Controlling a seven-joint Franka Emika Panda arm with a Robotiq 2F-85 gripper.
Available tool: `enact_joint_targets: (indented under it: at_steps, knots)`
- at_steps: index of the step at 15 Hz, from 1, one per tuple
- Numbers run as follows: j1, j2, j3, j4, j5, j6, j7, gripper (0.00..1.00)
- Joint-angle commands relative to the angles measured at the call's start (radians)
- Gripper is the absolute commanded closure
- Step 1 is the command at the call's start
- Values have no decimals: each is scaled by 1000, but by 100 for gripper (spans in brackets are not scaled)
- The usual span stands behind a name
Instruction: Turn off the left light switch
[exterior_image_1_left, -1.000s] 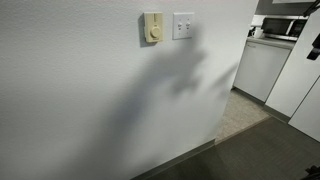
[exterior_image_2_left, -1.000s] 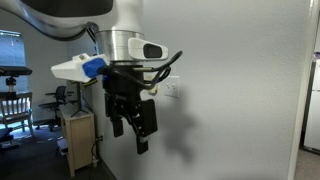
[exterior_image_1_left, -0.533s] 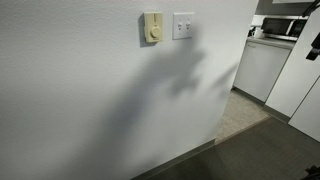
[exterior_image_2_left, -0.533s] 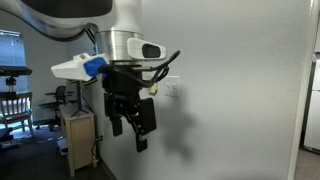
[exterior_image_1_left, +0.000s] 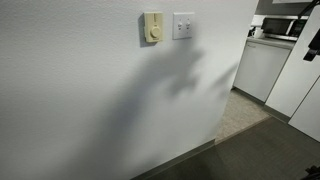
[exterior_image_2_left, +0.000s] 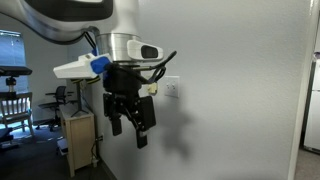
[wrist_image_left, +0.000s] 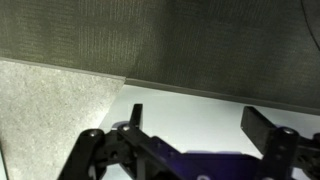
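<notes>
The white wall plate (exterior_image_1_left: 183, 25) holds a pair of small switches, and the left light switch (exterior_image_1_left: 179, 25) is the left one. The plate also shows in an exterior view (exterior_image_2_left: 172, 89), just right of the arm. My gripper (exterior_image_2_left: 130, 125) hangs below the wrist, pointing down, lower than the plate and a little away from the wall. In the wrist view the gripper (wrist_image_left: 200, 122) is open with nothing between its fingers; only wall and floor lie beyond. The switch is out of the wrist view.
A cream plate with a round knob (exterior_image_1_left: 152, 27) sits just left of the white plate. The arm's shadow falls on the wall (exterior_image_1_left: 170, 80). A white cabinet (exterior_image_1_left: 262, 65) stands past the wall corner. A wooden cabinet (exterior_image_2_left: 78, 135) and chairs (exterior_image_2_left: 15, 100) stand behind the arm.
The wrist has turned very slightly; the gripper stays open and at about the same place.
</notes>
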Motion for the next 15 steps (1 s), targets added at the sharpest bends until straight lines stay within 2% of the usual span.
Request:
enact_joint_targets:
  at_steps: [1, 11, 12, 15]
  knots:
    - [9, 48, 8, 35, -18, 14, -43, 0]
    - [62, 99, 10, 74, -45, 34, -195, 0]
    - [53, 69, 15, 49, -30, 23, -150, 0]
    - [56, 68, 16, 50, -30, 23, -150, 0]
